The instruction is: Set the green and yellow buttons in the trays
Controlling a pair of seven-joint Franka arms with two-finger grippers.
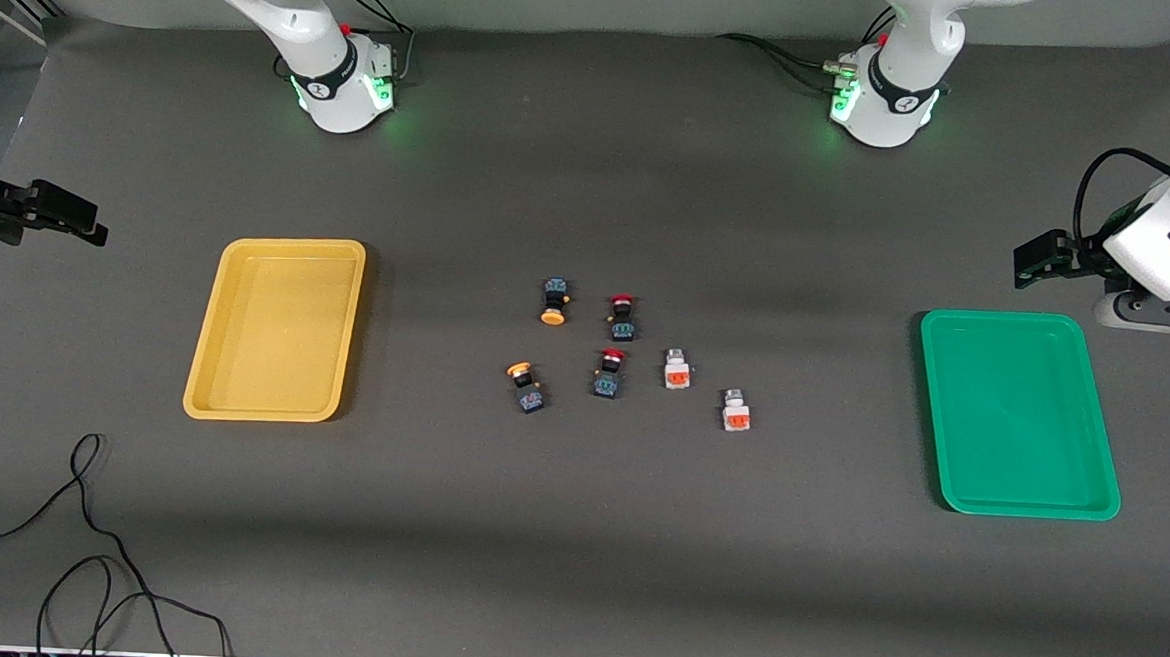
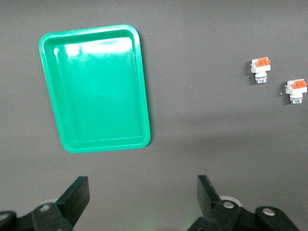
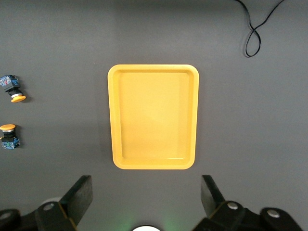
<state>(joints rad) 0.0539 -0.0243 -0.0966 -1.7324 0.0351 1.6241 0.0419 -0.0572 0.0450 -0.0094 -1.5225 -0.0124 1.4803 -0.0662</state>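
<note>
Your yellow tray [image 1: 276,328] sits toward the right arm's end of the table, the green tray [image 1: 1018,413] toward the left arm's end, both with nothing in them. Between them, well apart from either rim, the six switches lie loose on the dark table [image 1: 572,568]: two yellow-capped buttons [image 1: 554,301] [image 1: 526,386], two red-capped ones [image 1: 622,316] [image 1: 610,373], and two white blocky buttons [image 1: 677,369] [image 1: 735,411], the last nearest the green tray. You have wide bare mat around the cluster.

The left gripper [image 1: 1034,260] hangs at the table's edge just past the green tray, fingers spread, holding nothing. The right gripper [image 1: 70,216] waits likewise off the yellow tray's end, fingers apart.

The left wrist view shows the green tray and the white pair [image 2: 260,70] [image 2: 295,90]; the right wrist view the yellow tray, the yellow-capped pair [image 3: 12,88] [image 3: 8,136] and a black cable [image 3: 254,36].
</note>
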